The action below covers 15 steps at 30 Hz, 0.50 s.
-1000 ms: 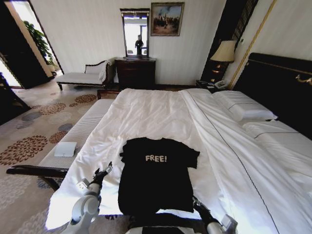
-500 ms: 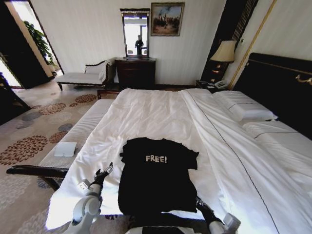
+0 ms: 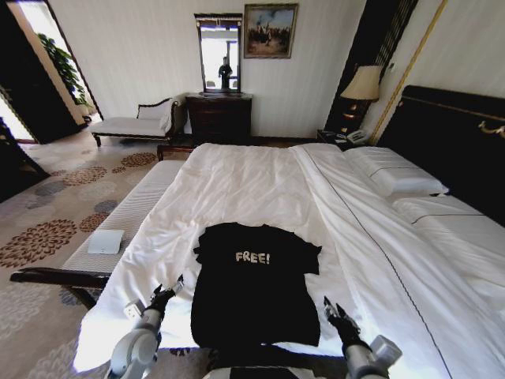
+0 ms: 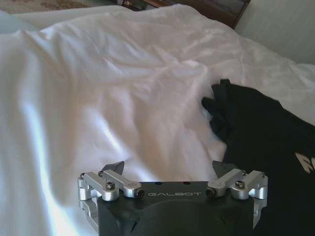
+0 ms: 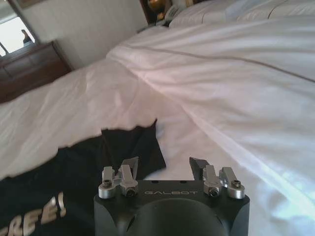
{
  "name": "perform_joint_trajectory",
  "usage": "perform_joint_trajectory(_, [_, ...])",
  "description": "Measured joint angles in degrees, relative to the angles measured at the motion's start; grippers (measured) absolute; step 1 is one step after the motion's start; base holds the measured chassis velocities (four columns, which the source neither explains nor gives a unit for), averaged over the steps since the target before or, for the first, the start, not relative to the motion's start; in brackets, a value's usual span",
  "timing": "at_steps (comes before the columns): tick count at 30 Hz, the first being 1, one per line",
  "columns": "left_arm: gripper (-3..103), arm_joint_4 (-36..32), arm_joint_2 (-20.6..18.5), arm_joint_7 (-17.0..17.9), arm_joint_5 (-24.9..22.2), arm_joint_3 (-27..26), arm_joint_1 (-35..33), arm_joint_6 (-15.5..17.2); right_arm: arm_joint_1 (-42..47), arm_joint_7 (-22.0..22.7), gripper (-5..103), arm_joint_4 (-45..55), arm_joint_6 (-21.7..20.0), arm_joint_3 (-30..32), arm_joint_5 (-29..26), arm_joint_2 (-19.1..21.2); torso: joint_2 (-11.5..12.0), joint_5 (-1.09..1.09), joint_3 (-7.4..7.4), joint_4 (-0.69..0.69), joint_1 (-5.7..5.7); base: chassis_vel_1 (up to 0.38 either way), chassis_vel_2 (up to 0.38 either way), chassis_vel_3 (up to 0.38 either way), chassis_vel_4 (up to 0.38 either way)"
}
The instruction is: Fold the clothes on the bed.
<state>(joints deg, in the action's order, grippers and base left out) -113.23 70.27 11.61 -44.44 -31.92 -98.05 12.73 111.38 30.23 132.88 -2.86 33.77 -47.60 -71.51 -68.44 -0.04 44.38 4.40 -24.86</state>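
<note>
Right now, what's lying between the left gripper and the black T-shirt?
Nothing but bare white sheet. The left wrist view shows it running from the open left gripper to the T-shirt; the head view agrees.

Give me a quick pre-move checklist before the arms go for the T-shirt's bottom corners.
1. T-shirt lies flat, lettering up, on the bed: ok.
2. Left pincer open, beside the shirt's left edge, over white sheet: ok.
3. Right pincer open, beside the right edge: ok.
4. Neither pincer holds fabric: ok.
5. Both sleeves spread out: no, the left one is bunched up.
6. Hem lies flat at the bed's near edge: cannot tell.
</note>
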Motion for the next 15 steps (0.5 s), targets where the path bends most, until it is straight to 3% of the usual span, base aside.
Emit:
perform_joint_trajectory(4, [100,1.08,1.04,-2.95,3.92,3.02,-3.81,-2.40,-3.91,2.70,73,1.23,-0.26,2.23,-5.23,-0.26,0.00,0.00,0.00,-0.01,0.00,0.000,0.000,0.000,0.000])
perform_joint_trajectory(10, [100,1.89,2.06,-4.71,4.35,5.30,-5.15,-3.79,-5.39,3.20,98,0.42,-0.71,2.31,-6.25,-0.60,0.00,0.01,0.00,0.01,0.00,0.000,0.000,0.000,0.000])
perform_joint_trajectory(13, [103,1.87,2.07,-5.19,4.56,5.74,-5.64,-4.30,-5.55,3.20,100,0.02,-0.84,2.08,-6.25,-0.90,0.00,0.00,0.00,0.01,0.00,0.000,0.000,0.000,0.000])
perform_joint_trajectory(15, [98,1.71,2.06,-5.33,4.82,6.04,-6.02,-4.72,-5.65,3.20,100,-0.17,-0.91,1.98,-6.26,-1.03,0.00,0.01,0.00,0.01,0.00,0.000,0.000,0.000,0.000])
